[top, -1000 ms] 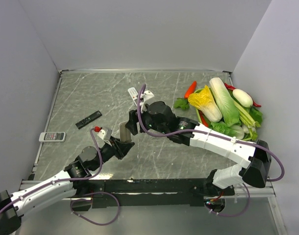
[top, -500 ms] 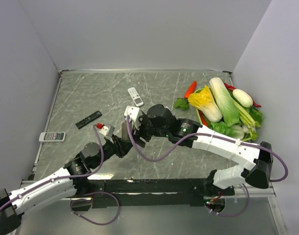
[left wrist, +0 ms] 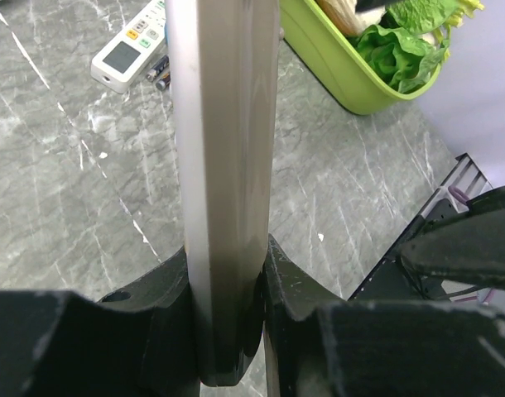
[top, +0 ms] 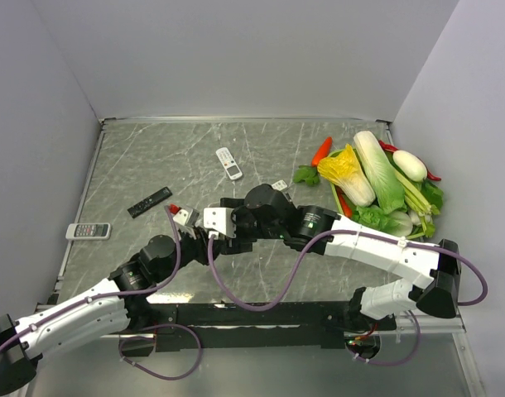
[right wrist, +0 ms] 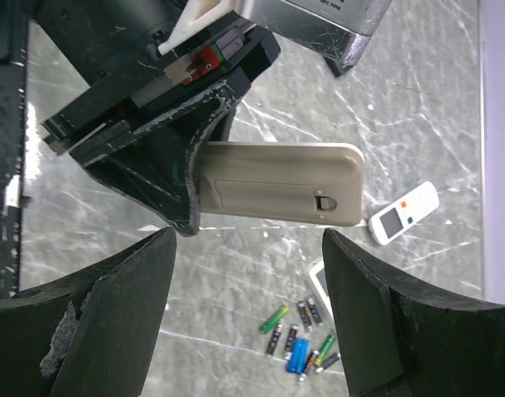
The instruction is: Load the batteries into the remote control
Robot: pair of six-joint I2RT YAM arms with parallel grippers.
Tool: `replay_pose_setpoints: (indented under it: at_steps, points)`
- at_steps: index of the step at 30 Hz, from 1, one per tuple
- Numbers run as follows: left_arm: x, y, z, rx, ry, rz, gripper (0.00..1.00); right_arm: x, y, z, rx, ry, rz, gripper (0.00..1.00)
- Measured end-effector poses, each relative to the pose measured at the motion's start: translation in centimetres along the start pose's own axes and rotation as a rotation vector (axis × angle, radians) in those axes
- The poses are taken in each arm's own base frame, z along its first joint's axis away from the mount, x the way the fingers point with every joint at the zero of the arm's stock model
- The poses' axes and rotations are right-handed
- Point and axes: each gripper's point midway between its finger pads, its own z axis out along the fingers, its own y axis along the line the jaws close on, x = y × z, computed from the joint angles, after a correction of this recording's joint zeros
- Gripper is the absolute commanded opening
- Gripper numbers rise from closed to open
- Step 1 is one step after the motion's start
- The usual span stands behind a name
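Note:
My left gripper (left wrist: 228, 277) is shut on the remote control (left wrist: 223, 149) and holds it edge-on above the table. The right wrist view shows the remote's grey-beige back (right wrist: 273, 194) with the battery cover closed, one end clamped in the left gripper's black jaws. My right gripper (right wrist: 248, 331) is open and empty just over the remote, with a finger (right wrist: 112, 322) on each side. Several batteries (right wrist: 300, 339), green, blue and dark, lie loose on the table below. In the top view the right wrist hides the remote.
A small white remote (top: 228, 163) lies at mid-back. A dark remote (top: 149, 202) and a pale one (top: 88, 231) lie at the left. A green tub (left wrist: 352, 78) of vegetables (top: 377, 186) stands at the right.
The right gripper has turned and moved a little toward the front, over the left gripper, and now covers the remote in the top view. The left gripper still holds the remote and has shifted slightly.

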Motion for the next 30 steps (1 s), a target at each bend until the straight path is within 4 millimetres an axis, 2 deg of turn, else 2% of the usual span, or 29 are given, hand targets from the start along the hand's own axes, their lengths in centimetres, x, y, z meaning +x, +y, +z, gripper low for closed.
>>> replay_pose_setpoints:
  at_steps: [5,14,20,30]
  points:
    - [0.0,0.1,0.0,-0.006,-0.001,0.0,0.01,0.3,-0.3,0.3,0.01,0.013,-0.029,0.79]
    - [-0.3,0.2,-0.1,-0.015,-0.011,-0.001,0.01,1.3,0.0,2.3,-0.014,0.052,-0.04,0.79]
    - [-0.3,0.4,-0.2,-0.024,-0.011,0.0,0.01,1.3,-0.4,2.3,0.001,0.061,-0.043,0.79]
    - [0.0,0.5,-0.2,-0.029,0.001,0.001,0.01,0.4,-1.0,2.3,0.021,0.032,-0.047,0.79]
